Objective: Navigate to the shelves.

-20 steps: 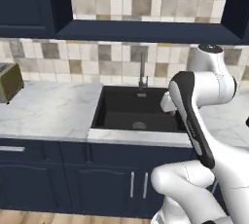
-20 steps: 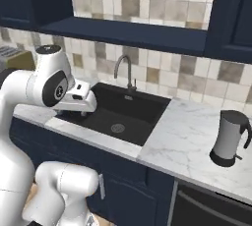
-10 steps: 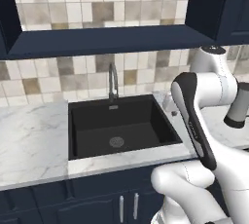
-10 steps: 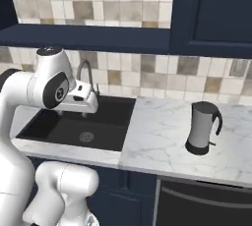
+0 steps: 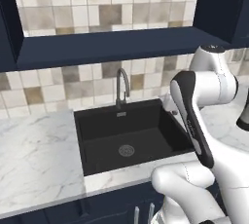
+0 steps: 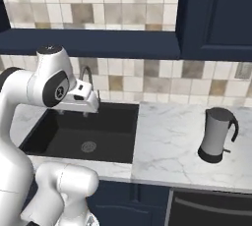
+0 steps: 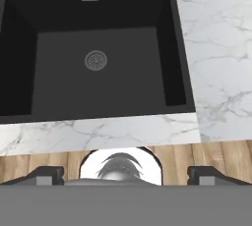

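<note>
1. The gripper holds nothing; its two dark fingertips stand wide apart at the bottom of the hand view, above the front edge of the counter.
2. Past them lies the black sink, sunk into the white marble counter, with its round drain near the basin's middle.
3. A curved faucet stands at the sink's back edge.
4. A grey kettle stands on the counter, well right of the sink.
5. The shelves run as a long navy board across the tiled wall above the sink.
</note>
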